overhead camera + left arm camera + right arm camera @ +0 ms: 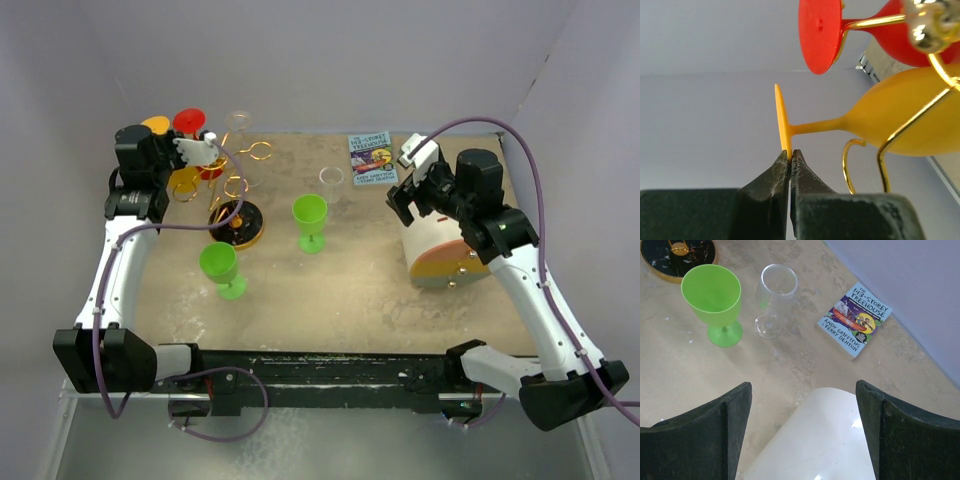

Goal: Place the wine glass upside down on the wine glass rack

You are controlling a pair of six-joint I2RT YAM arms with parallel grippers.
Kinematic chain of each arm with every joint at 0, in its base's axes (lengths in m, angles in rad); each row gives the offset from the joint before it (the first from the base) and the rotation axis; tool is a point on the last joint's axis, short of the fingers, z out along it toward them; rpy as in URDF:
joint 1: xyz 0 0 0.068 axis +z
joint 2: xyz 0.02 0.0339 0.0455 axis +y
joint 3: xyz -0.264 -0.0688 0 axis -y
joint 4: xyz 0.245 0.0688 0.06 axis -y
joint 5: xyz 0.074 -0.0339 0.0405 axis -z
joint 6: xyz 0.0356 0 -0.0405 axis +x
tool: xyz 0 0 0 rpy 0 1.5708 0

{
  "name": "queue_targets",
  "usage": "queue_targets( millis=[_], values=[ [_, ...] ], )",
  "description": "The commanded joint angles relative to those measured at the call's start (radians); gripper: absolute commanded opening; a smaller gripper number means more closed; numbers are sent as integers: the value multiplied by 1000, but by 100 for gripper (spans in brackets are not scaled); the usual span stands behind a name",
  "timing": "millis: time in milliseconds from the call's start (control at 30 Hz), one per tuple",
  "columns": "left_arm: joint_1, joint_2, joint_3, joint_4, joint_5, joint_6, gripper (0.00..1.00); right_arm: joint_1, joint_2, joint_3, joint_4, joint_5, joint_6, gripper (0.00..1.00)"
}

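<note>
The gold wire wine glass rack (243, 180) stands on its round black base (237, 222) at the back left. An orange wine glass (900, 120) hangs in one of its loop arms (882, 160), foot (155, 125) raised and bowl (185, 180) low. My left gripper (790, 152) is shut on the rim of that foot. A red wine glass (820, 35) sits in the rack just beside it. On the right, my right gripper (802, 387) is open and holds nothing, hovering over a white cylinder (815, 440).
Two green wine glasses (310, 215) (222, 265) and a clear one (331, 180) stand upright mid-table. A book (371, 158) lies at the back. The white cylinder (440, 245) with an orange end lies on its side under the right arm. Walls close the back and sides.
</note>
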Motion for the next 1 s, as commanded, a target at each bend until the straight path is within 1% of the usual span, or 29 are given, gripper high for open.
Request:
queue_targets(
  millis=[0,233,433,600,800,967],
  values=[
    [-5,-38,-12,58,82,44,5,-7,-11,0,46,-32,-5,86],
    [-5,-32,7,6,121,105,4,-13,-13,-4,47,-37,-2,86],
    [-5,-33,51,-84,167,114,4,-17,-9,-6,48,-39,-2,86],
    [-5,-36,80,-141,210,91,5,-19,-8,-6,47,-45,-2,87],
    [-5,-41,87,-186,210,122,5,-22,-6,-7,46,-45,-3,86],
    [-5,-54,95,-212,216,118,5,-23,-1,-8,46,-48,-3,87]
  ],
)
